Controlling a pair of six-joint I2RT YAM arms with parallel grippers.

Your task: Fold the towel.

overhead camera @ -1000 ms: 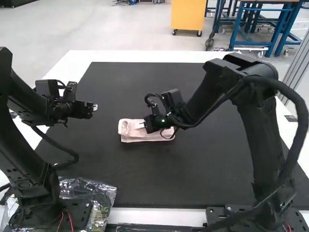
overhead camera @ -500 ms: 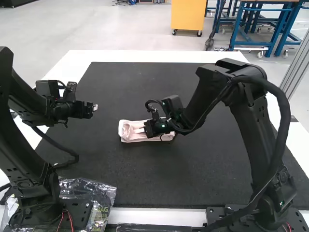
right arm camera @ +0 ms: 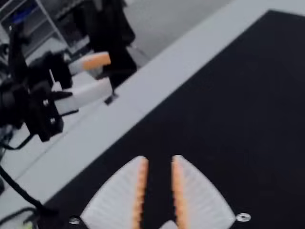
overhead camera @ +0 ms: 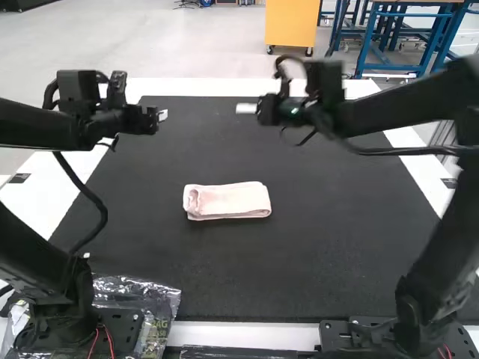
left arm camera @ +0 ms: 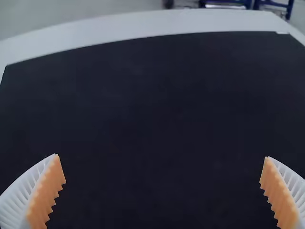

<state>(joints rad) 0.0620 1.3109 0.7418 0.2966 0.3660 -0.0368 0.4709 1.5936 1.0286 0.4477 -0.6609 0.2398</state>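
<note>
Apparently, folding is finished on the pale-pink rectangular cloth towel (overhead camera: 228, 200); next, simply park the white-ribbed left gripper (left arm camera: 161, 156), fingers wide apart, and matching right gripper (right arm camera: 159, 157), fingers slightly apart.

No wording can be read with certainty. On the crumpled clear plastic bag (overhead camera: 166, 296) at the near edge of the bench (overhead camera: 247, 333), toward its left corner, sits a patch of small yellow-green print (overhead camera: 159, 327), broken up by creases and glare.
</note>
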